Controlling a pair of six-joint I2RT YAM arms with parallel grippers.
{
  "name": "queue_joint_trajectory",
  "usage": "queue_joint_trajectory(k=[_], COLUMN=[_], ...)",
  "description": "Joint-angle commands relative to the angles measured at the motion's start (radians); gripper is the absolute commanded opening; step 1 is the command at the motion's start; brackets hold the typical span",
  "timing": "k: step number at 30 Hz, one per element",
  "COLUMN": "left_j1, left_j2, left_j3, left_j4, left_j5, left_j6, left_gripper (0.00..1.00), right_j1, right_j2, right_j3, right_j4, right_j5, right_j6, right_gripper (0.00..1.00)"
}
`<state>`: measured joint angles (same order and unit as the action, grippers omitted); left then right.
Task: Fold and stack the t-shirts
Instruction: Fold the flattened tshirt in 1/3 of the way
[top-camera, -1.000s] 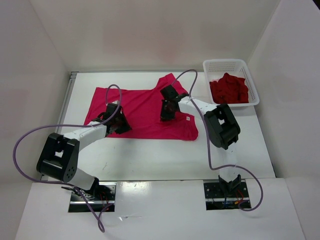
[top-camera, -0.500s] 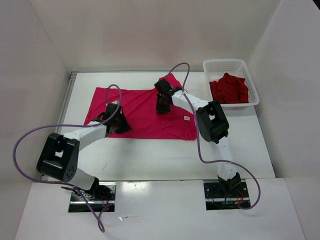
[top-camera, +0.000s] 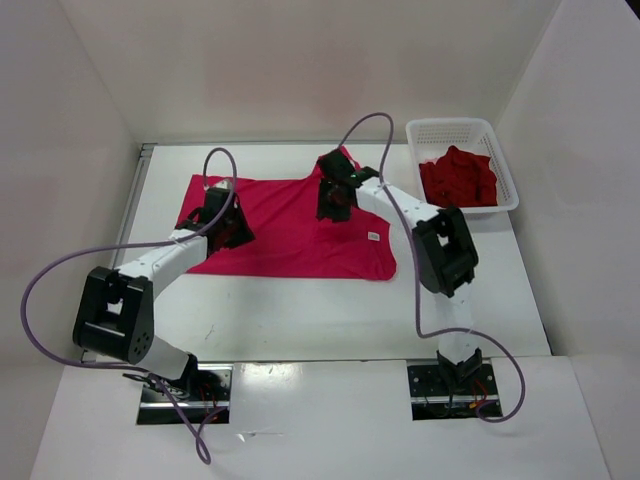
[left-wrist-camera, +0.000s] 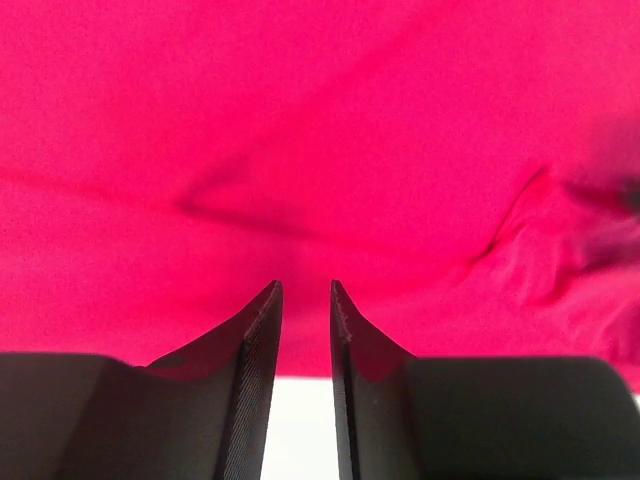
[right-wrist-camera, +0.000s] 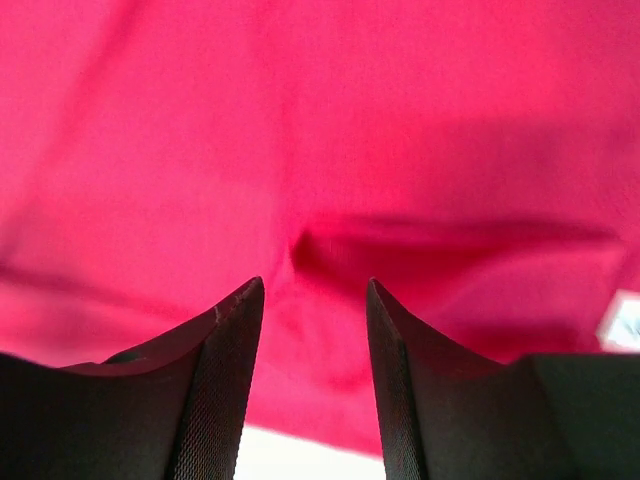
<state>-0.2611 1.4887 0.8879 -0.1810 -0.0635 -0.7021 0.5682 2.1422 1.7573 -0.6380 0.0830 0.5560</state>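
left gripper (left-wrist-camera: 305, 285) over the left end of the magenta-pink t-shirt (top-camera: 290, 225), jaws narrowly apart; right gripper (right-wrist-camera: 312, 282) over its right half, jaws spread, gripping nothing.

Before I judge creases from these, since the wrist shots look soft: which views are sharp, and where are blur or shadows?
Top view: evenly lit and sharp, the magenta shirt clear. Left wrist view: cloth mostly readable, smeared at the right edge. Right wrist view: cloth soft all over, a darker band along one fold, only the fingers crisp.
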Motion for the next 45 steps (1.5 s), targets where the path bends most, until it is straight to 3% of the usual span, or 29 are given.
queue_joint_trajectory(k=[1, 2, 3, 5, 6, 9, 10, 12, 19, 29, 34, 45], left_j1=[0.045, 0.055, 0.077, 0.104, 0.115, 0.190, 0.212, 0.250, 0.390, 0.390, 0.390, 0.461], left_j2=[0.008, 0.021, 0.021, 0.030, 0.041, 0.068, 0.068, 0.096, 0.186, 0.142, 0.133, 0.099], left_j3=[0.049, 0.049, 0.036, 0.036, 0.036, 0.061, 0.086, 0.108, 0.120, 0.146, 0.206, 0.232], left_j4=[-0.017, -0.017, -0.017, -0.017, -0.031, -0.046, -0.061, -0.061, -0.032, -0.031, -0.051, -0.058], left_j5=[-0.012, 0.013, 0.028, 0.063, 0.064, 0.083, 0.083, 0.067, 0.087, 0.087, 0.018, -0.024], left_j6=[0.070, 0.070, 0.070, 0.070, 0.070, 0.085, 0.108, 0.122, 0.084, 0.073, 0.073, 0.064], left_gripper=[0.33, 0.33, 0.34, 0.36, 0.37, 0.42, 0.50, 0.55, 0.57, 0.57, 0.57, 0.57], right_j1=[-0.013, -0.002, 0.007, 0.056, 0.076, 0.137, 0.157, 0.166, 0.167, 0.176, 0.209, 0.231], right_j2=[-0.191, -0.217, -0.266, -0.281, -0.281, -0.211, -0.196, -0.182, -0.136, -0.071, -0.163, -0.349], right_j3=[-0.106, -0.190, -0.231, -0.320, -0.331, -0.331, -0.322, -0.321, -0.367, -0.479, -0.633, -0.766], right_j4=[0.043, 0.069, 0.131, 0.200, 0.201, 0.211, 0.221, 0.242, 0.276, 0.314, 0.327, 0.242], right_j5=[-0.028, -0.052, -0.101, -0.129, -0.138, -0.172, -0.192, -0.192, -0.192, -0.172, -0.195, -0.195], right_j6=[0.021, 0.031, 0.053, 0.065, 0.065, 0.076, 0.076, 0.087, 0.096, 0.105, 0.105, 0.085], right_gripper=[0.47, 0.39, 0.23, 0.09, 0.08, 0.07, 0.07, 0.07, 0.07, 0.04, 0.04, 0.04])
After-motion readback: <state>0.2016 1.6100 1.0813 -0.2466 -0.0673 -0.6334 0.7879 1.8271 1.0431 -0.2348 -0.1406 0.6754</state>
